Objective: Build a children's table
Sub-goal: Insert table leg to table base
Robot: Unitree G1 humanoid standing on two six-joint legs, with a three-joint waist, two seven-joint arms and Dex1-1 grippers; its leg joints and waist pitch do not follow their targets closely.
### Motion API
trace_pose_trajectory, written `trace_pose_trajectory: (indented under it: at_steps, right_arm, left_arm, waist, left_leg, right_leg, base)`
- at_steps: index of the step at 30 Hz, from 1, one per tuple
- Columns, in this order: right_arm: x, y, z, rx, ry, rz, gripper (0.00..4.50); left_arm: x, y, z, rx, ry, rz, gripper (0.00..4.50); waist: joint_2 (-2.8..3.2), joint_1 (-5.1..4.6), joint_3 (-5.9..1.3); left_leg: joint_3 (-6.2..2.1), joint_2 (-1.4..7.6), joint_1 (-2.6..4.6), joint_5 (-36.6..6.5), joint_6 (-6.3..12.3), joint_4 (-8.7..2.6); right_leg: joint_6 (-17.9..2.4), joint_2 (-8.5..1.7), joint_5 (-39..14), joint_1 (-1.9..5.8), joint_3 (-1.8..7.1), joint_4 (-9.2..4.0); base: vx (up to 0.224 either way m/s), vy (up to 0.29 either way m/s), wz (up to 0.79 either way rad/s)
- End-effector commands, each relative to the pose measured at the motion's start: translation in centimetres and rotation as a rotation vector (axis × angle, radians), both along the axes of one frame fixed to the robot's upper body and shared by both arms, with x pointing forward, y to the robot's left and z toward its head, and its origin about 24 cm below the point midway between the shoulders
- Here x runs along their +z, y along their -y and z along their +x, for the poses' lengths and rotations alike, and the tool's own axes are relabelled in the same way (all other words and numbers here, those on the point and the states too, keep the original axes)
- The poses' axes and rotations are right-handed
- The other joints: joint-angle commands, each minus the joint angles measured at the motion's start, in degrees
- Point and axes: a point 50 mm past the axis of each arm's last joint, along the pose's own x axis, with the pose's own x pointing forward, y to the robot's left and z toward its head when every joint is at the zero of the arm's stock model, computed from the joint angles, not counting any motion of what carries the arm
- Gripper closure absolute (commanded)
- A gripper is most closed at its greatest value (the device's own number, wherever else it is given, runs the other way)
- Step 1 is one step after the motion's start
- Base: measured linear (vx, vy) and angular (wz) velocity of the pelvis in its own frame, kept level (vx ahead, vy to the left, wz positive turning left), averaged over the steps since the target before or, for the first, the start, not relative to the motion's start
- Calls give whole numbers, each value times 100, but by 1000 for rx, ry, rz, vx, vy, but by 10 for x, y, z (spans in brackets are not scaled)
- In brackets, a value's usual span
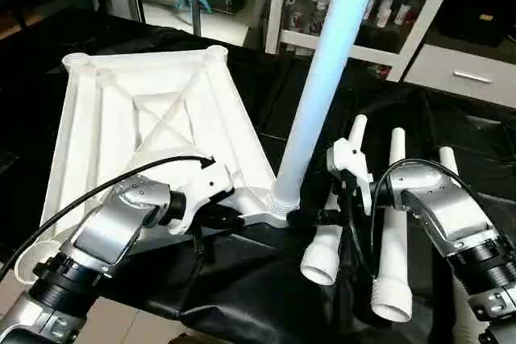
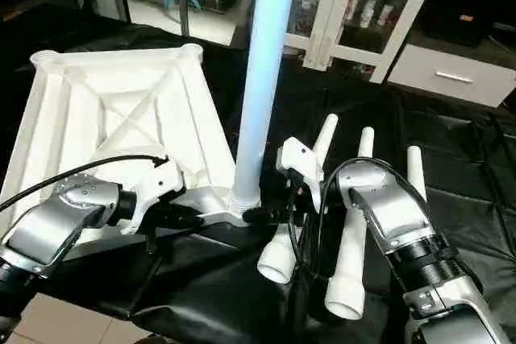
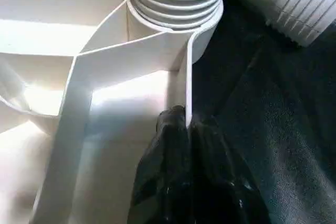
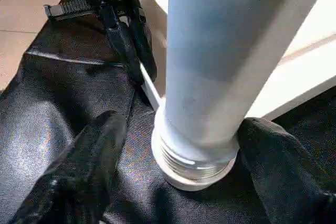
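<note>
Right hand (image 4: 173,177) straddles leg (image 4: 220,66) — apart.

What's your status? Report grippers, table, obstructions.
Left gripper shut on tabletop rim. Right gripper open around upright leg in corner socket. Three legs loose alongside.

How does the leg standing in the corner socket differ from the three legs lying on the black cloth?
The standing leg is upright, its threaded end seated in the table top's corner socket; the three loose legs lie flat on the black cloth, beside the top. The right gripper's fingers flank the standing leg's base; nothing holds the loose legs, whose open threaded ends point toward the robot. All four are white tapered tubes.
</note>
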Motion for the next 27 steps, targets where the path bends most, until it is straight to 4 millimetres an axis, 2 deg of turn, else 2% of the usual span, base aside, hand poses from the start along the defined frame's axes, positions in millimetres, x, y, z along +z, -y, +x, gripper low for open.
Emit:
trace_pose_trajectory:
  at_steps: [1,13,16,22,27]
  right_arm:
    - [-1,-2,-2,36,2,-14,108]
    - [-6,-4,-5,72,-4,-41,209]
    - [-6,-5,-1,51,27,-49,209]
    - [-5,-6,0,21,7,-14,151]
    - [-7,-8,-1,24,17,-21,126]
  left_arm:
    - [10,13,0,-77,28,-50,450]
    - [9,13,0,-84,27,-47,450]
    - [9,13,0,-85,26,-48,450]
    - [9,13,-1,-85,27,-50,450]
    - [9,13,-1,-88,25,-53,450]
  waist:
    - [50,-19,-378]
    - [48,-10,-380]
    - [41,-11,-379]
    - [47,-23,-368]
    - [50,-22,-378]
  left_leg:
    - [-35,241,38,-231,292,-412]
    - [-35,235,36,-245,276,-401]
    - [-36,235,29,-268,262,-394]
    - [-46,238,32,-491,185,-404]
    - [-47,235,27,-388,189,-398]
  right_leg:
    - [-1486,-425,-297,353,259,-274]
    - [-1467,-426,-329,354,261,-269]
    - [-1449,-428,-397,351,263,-271]
    - [-1376,-429,-726,343,267,-300]
    - [-1382,-424,-579,346,264,-278]
  base:
    - [0,0,0]
    - [0,0,0]
    - [0,0,0]
    - [0,0,0]
    - [0,0,0]
